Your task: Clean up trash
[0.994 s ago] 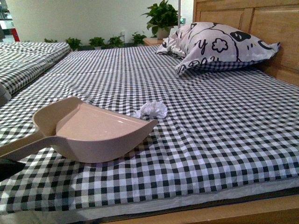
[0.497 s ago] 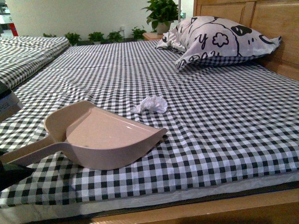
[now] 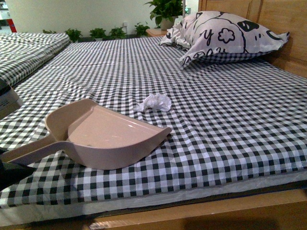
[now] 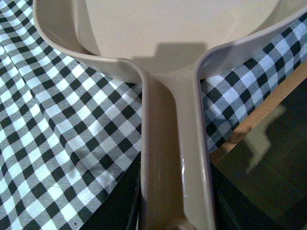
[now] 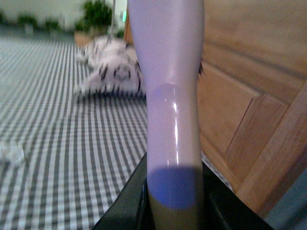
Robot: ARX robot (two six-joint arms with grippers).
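Observation:
The trash (image 3: 154,102), a small white crumpled wad, lies on the black-and-white checked bed sheet (image 3: 230,124). The pink dustpan (image 3: 110,136) rests on the sheet in front of it, its open lip facing the wad with a gap between them. My left gripper (image 3: 10,173) is shut on the dustpan's handle (image 4: 172,158) at the bed's near left edge; its dark fingers (image 4: 125,201) flank the handle. My right gripper (image 5: 175,203) is shut on the brush handle (image 5: 168,96), a pale pink shaft; the bristles are out of view. The wad shows as a white blur (image 5: 10,153).
A white-and-black patterned pillow (image 3: 225,38) lies at the far right against the wooden headboard (image 3: 283,19). The wooden bed frame (image 3: 201,215) runs along the near edge. A second checked bed (image 3: 24,52) stands at left. Potted plants (image 3: 163,12) line the back wall.
The dustpan has shifted a little to the right on the sheet. The whole front view has moved, so the wad and pillow sit slightly higher in the picture.

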